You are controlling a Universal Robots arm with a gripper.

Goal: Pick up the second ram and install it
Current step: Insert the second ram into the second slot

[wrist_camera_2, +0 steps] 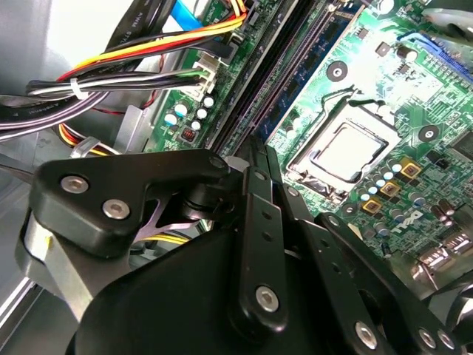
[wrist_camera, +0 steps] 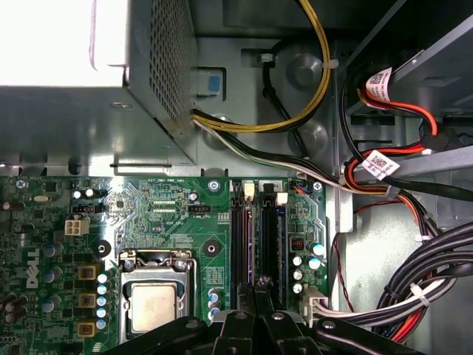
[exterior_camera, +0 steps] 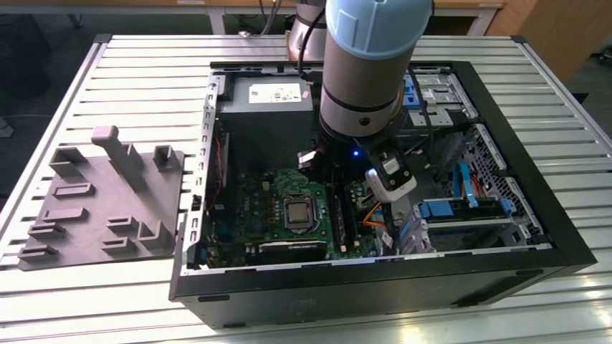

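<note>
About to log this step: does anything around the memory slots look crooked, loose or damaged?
Nothing stands out. The gripper is low over the motherboard, its fingers pinched together at the memory slots beside the processor socket. The slots run straight and parallel, and the cable bundles lie off to the side, clear of them.

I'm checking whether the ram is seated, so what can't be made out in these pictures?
- The gripper's fingertips: in both wrist views its own black linkage covers them.
- The second ram: in the first wrist view its near end runs under the gripper; seating can't be judged.
- The memory slots: in the exterior view the arm overhangs them.
</note>
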